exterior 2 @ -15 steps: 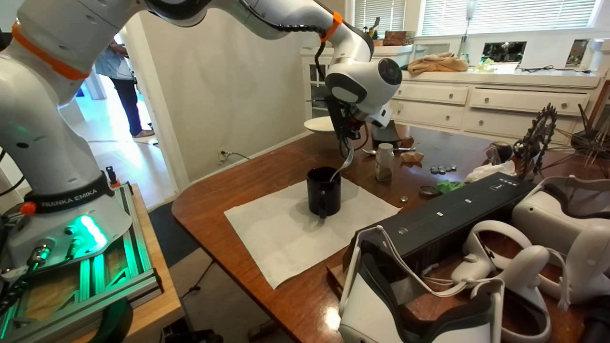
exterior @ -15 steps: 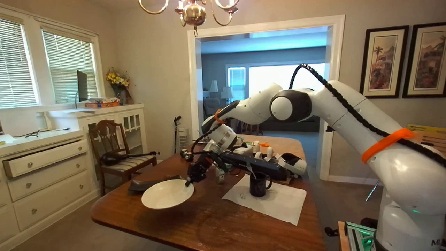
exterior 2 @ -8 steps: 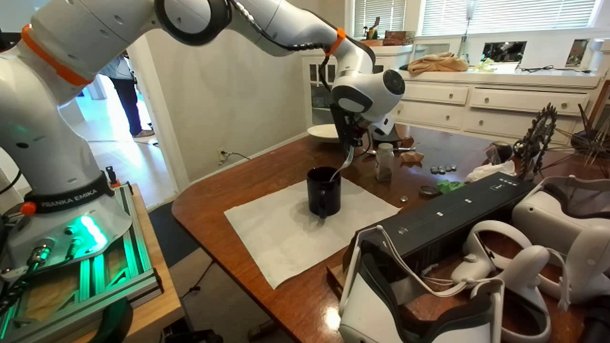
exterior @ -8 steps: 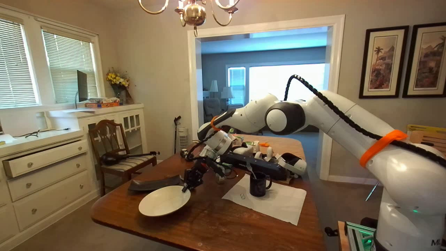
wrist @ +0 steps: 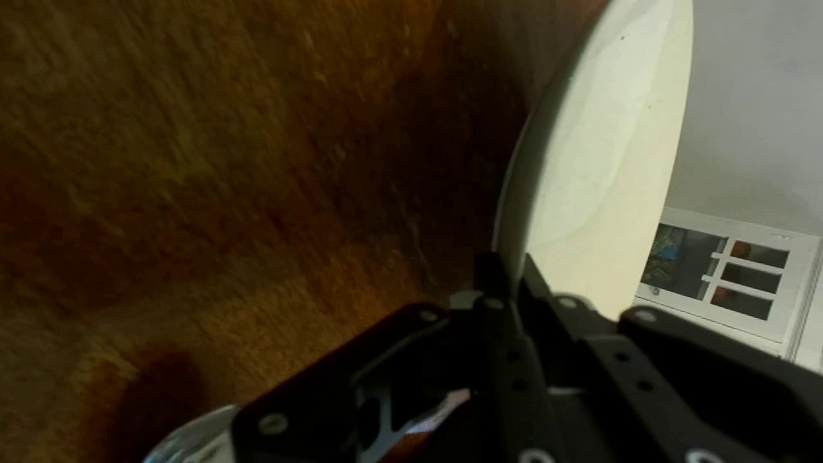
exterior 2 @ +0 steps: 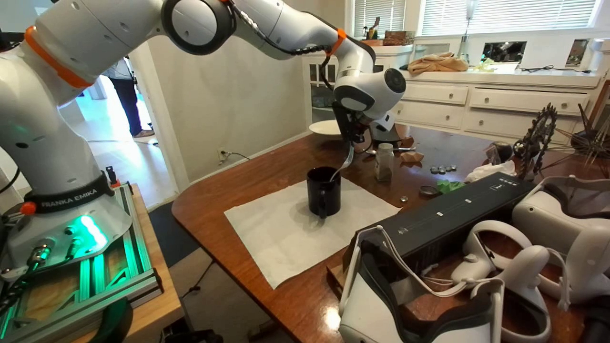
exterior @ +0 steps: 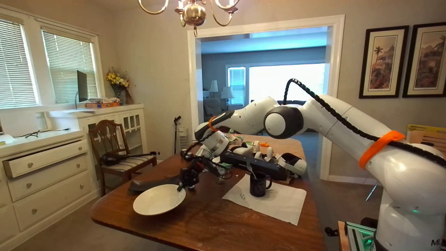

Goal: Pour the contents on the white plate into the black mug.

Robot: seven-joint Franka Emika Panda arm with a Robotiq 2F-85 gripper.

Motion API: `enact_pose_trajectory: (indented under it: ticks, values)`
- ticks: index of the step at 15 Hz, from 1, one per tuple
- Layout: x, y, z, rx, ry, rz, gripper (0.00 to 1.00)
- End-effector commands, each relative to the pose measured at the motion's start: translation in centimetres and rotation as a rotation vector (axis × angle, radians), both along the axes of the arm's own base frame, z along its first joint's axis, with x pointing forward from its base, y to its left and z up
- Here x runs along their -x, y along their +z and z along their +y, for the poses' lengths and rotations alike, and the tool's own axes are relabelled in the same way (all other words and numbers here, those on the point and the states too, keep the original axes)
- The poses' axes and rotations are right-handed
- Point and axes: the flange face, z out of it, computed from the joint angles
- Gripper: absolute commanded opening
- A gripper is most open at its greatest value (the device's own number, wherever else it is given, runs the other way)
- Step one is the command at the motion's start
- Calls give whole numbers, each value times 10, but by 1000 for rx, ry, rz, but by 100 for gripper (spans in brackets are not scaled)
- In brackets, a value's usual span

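My gripper [exterior: 179, 188] is shut on the near rim of the white plate [exterior: 158, 200], its two fingers pinching the edge in the wrist view. The plate [wrist: 598, 167] sits low over the wooden table, slightly tilted in an exterior view; whether it touches the wood I cannot tell. Apart from tiny dark specks, its visible face looks bare. The black mug [exterior 2: 320, 195] stands upright on a white sheet, a metal utensil [exterior 2: 346, 161] leaning in it. Beside the mug lie small clear bits [exterior: 243, 196]; I cannot tell if they are the contents. The mug's inside is hidden.
A flat dark tray [exterior: 153, 184] lies behind the plate. The white sheet [exterior: 278, 205] spreads under the mug. A glass jar [exterior 2: 384, 162], a long black box [exterior 2: 443, 209] and white headsets with controllers [exterior 2: 405, 300] occupy the table nearby.
My gripper has brought the plate lower and a little farther from the mug, its grip kept throughout. The mug and the sheet have not moved.
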Motion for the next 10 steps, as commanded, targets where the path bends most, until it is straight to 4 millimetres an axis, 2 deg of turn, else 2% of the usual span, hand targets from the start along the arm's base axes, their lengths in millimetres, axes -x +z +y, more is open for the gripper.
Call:
enact_pose_trajectory:
  ticks: [1,10]
  values:
    - [-11,6,2,-18,19,-40,2]
    - [-23,-10,1,33,46,-66,2]
